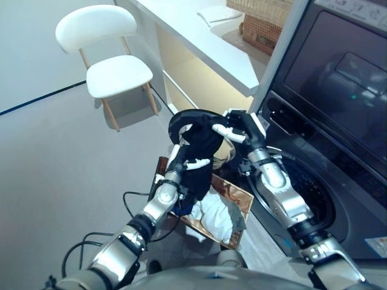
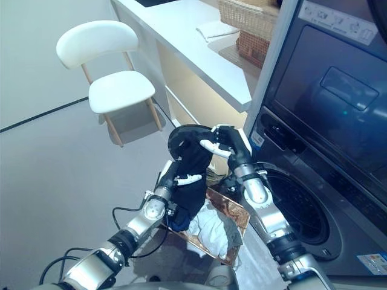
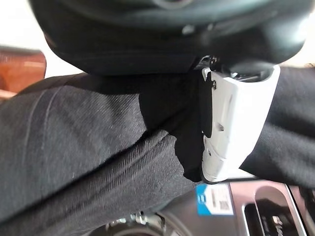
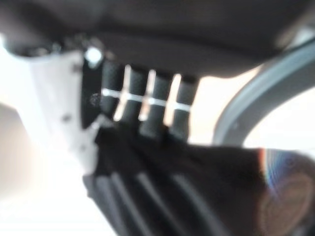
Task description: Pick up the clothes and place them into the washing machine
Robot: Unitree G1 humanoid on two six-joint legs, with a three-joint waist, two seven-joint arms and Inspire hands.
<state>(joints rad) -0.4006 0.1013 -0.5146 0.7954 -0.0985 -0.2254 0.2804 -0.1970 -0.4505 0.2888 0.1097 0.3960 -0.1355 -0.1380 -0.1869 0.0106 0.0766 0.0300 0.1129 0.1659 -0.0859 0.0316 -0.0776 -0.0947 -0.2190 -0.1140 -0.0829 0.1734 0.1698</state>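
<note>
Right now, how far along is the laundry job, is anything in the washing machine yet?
Nothing visibly in the drum yet. In hand: the black garment is lifted clear of the basket, gripped by both the left hand and right hand, beside the washing machine opening. Left: put it inside, then fetch the white clothes in the basket.

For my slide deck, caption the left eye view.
Both hands, left hand and right hand, lift black garment beside washing machine.

Both robot hands [image 1: 192, 158] [image 1: 237, 130] raised, fingers curled
</note>
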